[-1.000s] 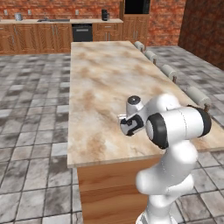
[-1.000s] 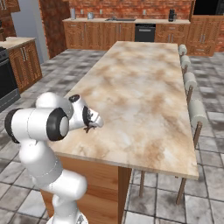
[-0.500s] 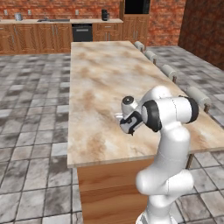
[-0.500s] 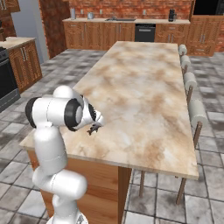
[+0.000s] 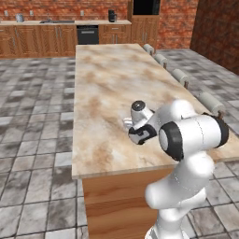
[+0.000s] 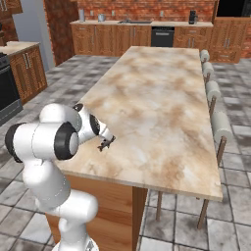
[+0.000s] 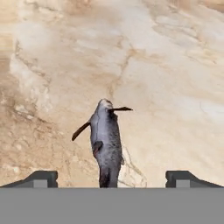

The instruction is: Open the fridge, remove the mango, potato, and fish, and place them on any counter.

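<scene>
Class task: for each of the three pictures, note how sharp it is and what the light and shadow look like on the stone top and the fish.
Hand view: the fish is fairly crisp, the counter veining soft, light flat, no clear shadow. Left base view: even light, no glare on the counter; far cabinets slightly blurred. Right base view: the same flat light; the fish by the gripper is a small dark smudge.

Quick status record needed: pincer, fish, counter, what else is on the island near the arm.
pincer: open, fingertips spread wide, low over the island top
fish: dark grey, lying on the stone between the fingertips, not gripped
counter: beige-and-tan marbled island top, fish near its edge closest to the robot
mango, potato: cannot tell where from these views
stools: row along the island's right-hand long side
judgement: fish looks delivered; backing the arm off seems safe
</scene>
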{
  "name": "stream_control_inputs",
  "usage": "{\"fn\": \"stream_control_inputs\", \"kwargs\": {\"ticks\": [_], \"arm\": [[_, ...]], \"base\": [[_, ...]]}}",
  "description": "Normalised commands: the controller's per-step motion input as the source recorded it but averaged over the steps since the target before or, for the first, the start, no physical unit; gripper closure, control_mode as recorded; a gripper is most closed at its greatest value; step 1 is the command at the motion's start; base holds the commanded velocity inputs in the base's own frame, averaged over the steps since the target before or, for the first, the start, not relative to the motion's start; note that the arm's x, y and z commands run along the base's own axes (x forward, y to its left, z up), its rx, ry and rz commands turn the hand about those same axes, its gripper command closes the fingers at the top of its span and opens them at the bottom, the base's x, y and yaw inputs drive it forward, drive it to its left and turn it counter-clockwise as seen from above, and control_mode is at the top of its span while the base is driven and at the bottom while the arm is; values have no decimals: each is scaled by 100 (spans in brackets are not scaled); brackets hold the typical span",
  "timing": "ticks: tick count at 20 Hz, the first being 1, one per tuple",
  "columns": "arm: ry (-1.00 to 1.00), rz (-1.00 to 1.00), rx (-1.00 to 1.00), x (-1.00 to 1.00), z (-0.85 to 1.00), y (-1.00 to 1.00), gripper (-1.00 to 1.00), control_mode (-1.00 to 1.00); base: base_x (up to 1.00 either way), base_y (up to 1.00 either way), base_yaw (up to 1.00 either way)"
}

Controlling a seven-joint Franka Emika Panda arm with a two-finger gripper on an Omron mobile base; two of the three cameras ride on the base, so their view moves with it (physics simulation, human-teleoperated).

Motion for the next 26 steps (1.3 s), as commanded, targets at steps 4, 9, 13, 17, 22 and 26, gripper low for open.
{"fn": "stream_control_inputs", "kwargs": {"ticks": [4, 9, 13, 17, 22, 26], "arm": [[-13, 0, 5, -70, 100, 0, -100, -100], [0, 0, 2, -56, 100, 0, -100, -100], [14, 6, 0, -66, 100, 0, -100, -100], [32, 8, 0, -77, 98, 0, -100, -100], [27, 13, 0, -86, 49, -1, -100, -100], [10, 17, -1, -100, 4, -15, -100, -100]], "base": [[0, 0, 0], [0, 0, 0], [0, 0, 0], [0, 0, 0], [0, 0, 0], [0, 0, 0]]}}
